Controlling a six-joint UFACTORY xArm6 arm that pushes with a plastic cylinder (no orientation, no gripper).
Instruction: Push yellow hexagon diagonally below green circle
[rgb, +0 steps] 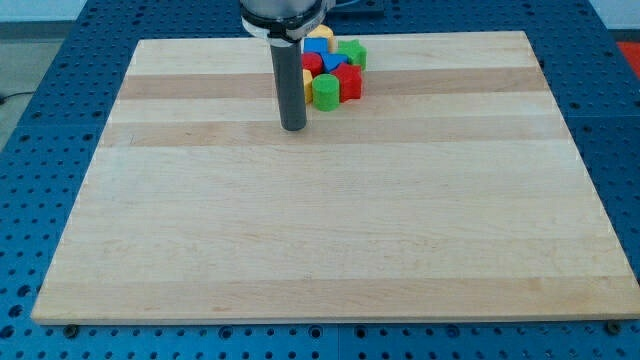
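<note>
Robotics lab bench.
A pale wooden board (330, 200) lies on a blue perforated metal table (40, 120), the kind with a grid of mounting holes.

Evenly and brightly lit from above, with soft, diffuse light and no harsh glare anywhere. Pale sheen across the wooden board (330, 200), grain bands crisp from edge to edge. Only a faint, short shadow at my tip (293, 128), pooled close around the rod's base. Small dim shadows under the cluster of blocks, colours saturated and clean: green circle (325, 92) sharply outlined, yellow hexagon (320, 35) mostly hidden behind the rod. Slight softness at the view's top. Blue perforated table (40, 150) well focused, holes distinct. Mild perspective narrowing toward the top, no visible bending at the edges.
</note>
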